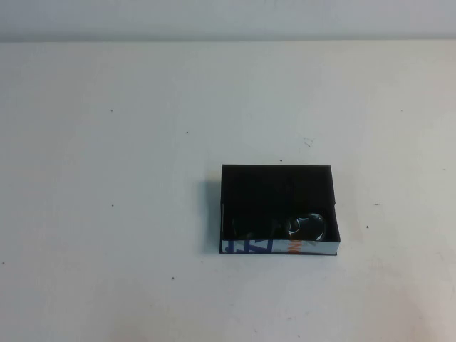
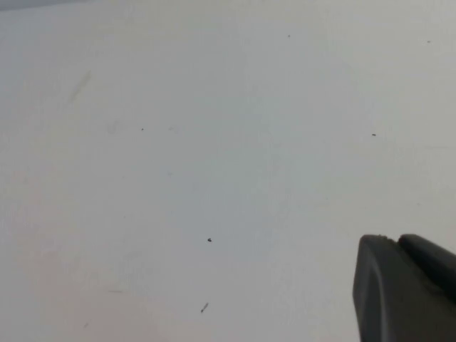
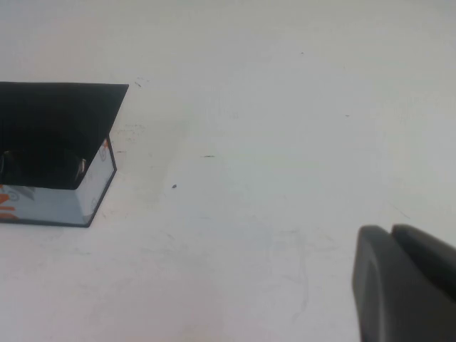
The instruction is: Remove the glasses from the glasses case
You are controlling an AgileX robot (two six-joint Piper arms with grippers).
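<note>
The glasses case (image 1: 278, 187) is seen lying open on the white table (image 1: 107, 178), right of centre, with the glasses (image 1: 306, 226) resting inside against its near white wall (blue letters and an orange mark are printed there). Nothing is found over or beside the case. Only a dark finger edge of the left gripper (image 2: 406, 288) and of the right gripper (image 3: 406, 281) is shown, above bare table, the right one to the right of the case; both grippers are closed.

A bare test bench, as in a lab, is suggested: only a plain white table (image 1: 128, 214), marked with small dark specks, is seen under even light, with a pale wall (image 1: 228, 18) behind. No furnishings are shown.
</note>
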